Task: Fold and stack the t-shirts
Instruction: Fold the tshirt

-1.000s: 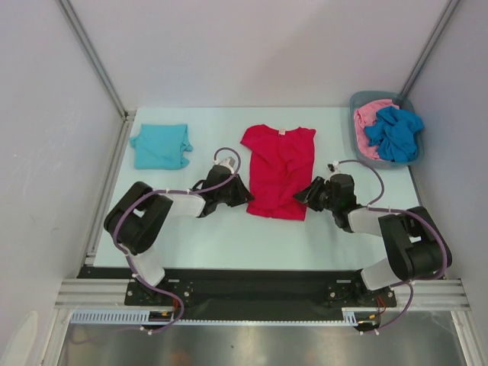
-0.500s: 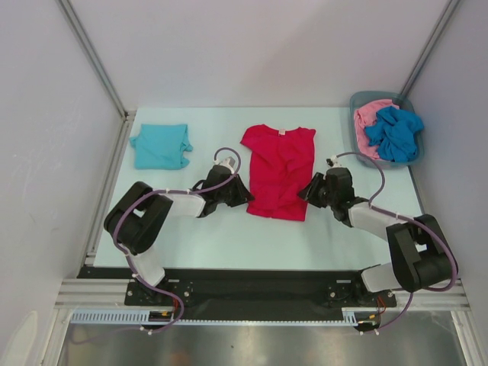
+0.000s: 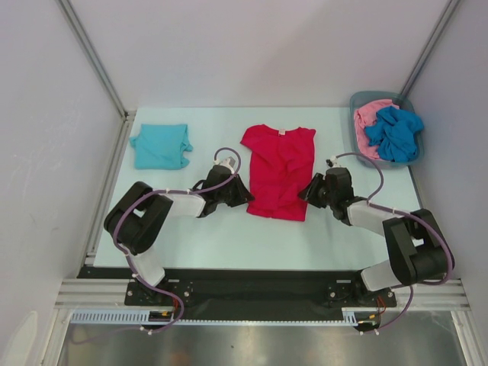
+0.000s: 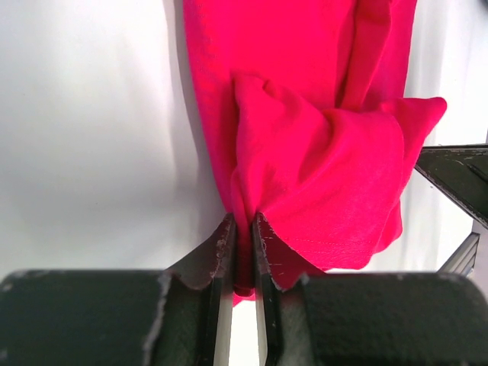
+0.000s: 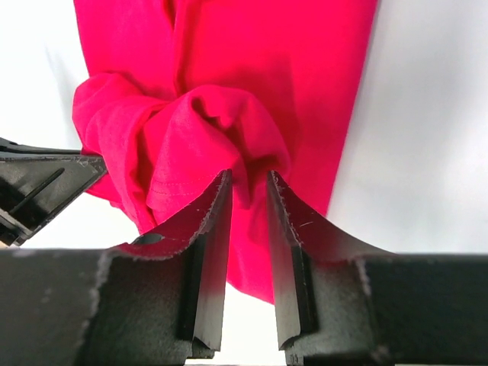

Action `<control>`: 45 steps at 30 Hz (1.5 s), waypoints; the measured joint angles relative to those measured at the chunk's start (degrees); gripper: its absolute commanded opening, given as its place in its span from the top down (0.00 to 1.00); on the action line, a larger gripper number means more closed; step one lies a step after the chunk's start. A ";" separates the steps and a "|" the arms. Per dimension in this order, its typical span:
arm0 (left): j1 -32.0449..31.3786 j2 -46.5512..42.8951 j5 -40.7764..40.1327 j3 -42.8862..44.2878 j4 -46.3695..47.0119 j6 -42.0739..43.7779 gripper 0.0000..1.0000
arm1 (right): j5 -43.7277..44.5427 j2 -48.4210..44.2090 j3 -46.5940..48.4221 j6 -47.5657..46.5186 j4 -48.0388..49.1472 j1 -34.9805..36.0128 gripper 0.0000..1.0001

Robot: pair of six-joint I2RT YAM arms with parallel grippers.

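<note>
A bright red t-shirt lies flat in the middle of the table, collar towards the far side. My left gripper is shut on its near-left hem; in the left wrist view the jaws pinch a thin fold of red cloth. My right gripper is at the near-right hem; in the right wrist view its jaws stand narrowly apart with bunched red cloth filling the gap. A light teal t-shirt lies folded at the far left.
A grey plastic bin at the far right corner holds a pink shirt and a deeper blue shirt, both crumpled. Metal frame posts rise at the table's far corners.
My right gripper has hardly moved, staying at the red shirt's near-right hem. My left gripper has stayed in place on the near-left hem.
</note>
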 measured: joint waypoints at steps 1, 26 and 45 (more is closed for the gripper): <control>0.00 0.00 0.00 0.00 0.00 0.00 0.82 | -0.24 0.26 0.00 0.11 0.39 0.00 0.71; 0.00 0.00 0.02 0.00 0.00 -0.04 1.00 | -3.21 2.93 0.00 2.64 5.20 0.11 1.00; 0.00 -3.28 -0.79 11.69 -9.11 2.08 1.00 | -3.34 0.79 8.15 3.10 2.60 -1.79 1.00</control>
